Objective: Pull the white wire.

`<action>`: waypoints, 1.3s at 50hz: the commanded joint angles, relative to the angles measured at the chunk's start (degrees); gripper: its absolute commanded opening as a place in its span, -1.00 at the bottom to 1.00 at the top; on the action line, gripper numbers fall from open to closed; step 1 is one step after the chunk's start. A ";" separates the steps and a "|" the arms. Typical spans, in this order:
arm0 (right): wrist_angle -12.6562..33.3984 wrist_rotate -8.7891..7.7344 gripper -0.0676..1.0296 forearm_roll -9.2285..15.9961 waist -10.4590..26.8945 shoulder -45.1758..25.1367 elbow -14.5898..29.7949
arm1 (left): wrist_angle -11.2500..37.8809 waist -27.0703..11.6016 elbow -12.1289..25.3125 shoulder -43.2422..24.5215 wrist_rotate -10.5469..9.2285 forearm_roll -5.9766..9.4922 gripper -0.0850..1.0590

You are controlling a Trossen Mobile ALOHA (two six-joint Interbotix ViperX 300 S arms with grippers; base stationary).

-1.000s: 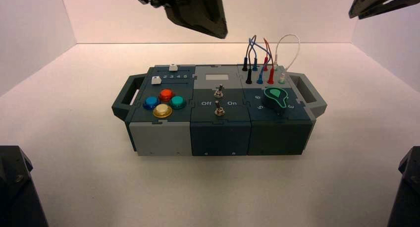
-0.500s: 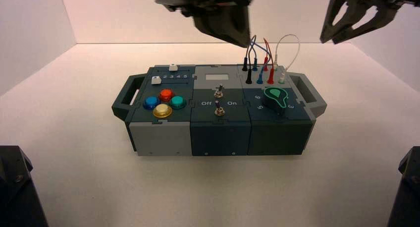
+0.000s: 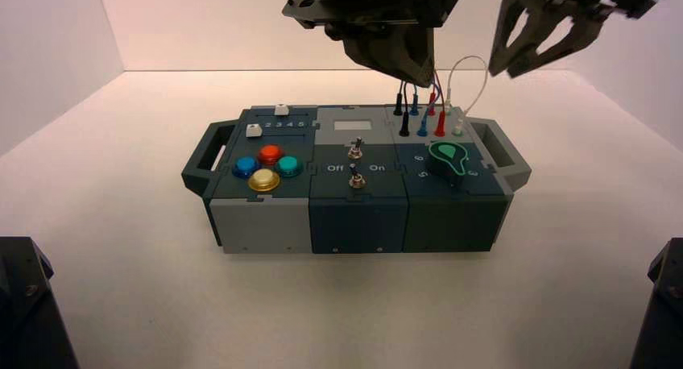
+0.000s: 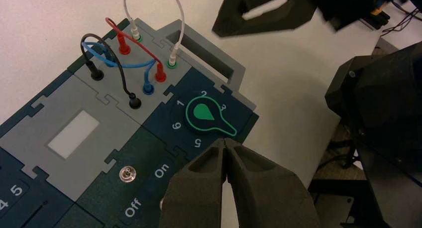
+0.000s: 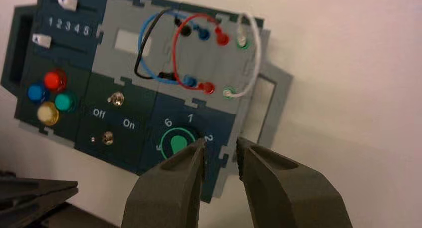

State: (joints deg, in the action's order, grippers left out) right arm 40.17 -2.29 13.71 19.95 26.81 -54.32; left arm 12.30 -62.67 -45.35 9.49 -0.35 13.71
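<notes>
Two arms hung above the box (image 3: 354, 176), neither touching the white wire (image 3: 471, 71). Wire was plugged in at both ends, in the sockets beside the box's right handle. Approach step, by the look of it. Right gripper (image 5: 221, 151) jaws slightly parted; left gripper (image 4: 226, 151) jaws clenched, empty. Next move likely needs the right jaws around the loop. No containers.

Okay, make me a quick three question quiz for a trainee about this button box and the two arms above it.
1. True or false: the white wire has both plugs seated in the box.
2. Which hand has its fingers apart? A) left hand B) right hand
3. Fill in: the wire nearest the white one is ____.

Key: 1 true. 2 B; the left is shut. 3 red; see the red wire.
</notes>
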 commanded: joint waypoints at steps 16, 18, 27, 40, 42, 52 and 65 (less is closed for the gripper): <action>-2.02 -0.35 -0.23 0.00 0.00 -6.24 2.99 | -1.32 -0.18 0.97 -0.09 0.09 -0.18 -0.91; -2.20 -0.35 -0.23 0.00 0.00 -6.50 3.16 | -1.49 -0.18 0.79 -0.18 0.18 -0.26 -0.91; -2.37 -0.35 -0.23 0.00 0.00 -8.17 3.87 | -2.46 -0.18 0.18 -0.09 0.44 -0.44 -0.91; -2.46 -0.44 -0.23 0.09 0.00 -11.43 4.83 | -3.34 -0.09 -1.14 0.00 0.62 -0.53 -0.91; -2.46 -0.35 -0.23 0.18 0.00 -11.78 4.92 | -3.52 -0.09 -1.23 0.00 0.70 -0.53 -0.91; -2.72 -0.35 -0.23 0.26 0.00 -12.83 5.80 | -3.87 0.00 -1.58 0.00 0.70 -0.53 -0.91; -2.72 -0.35 -0.23 0.97 0.35 -15.73 6.77 | -4.13 0.00 -1.49 -0.18 0.70 -0.62 -0.91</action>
State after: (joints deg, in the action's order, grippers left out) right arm 37.71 -2.55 14.15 20.04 11.34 -48.96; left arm 8.70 -62.58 -47.46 8.79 0.26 13.18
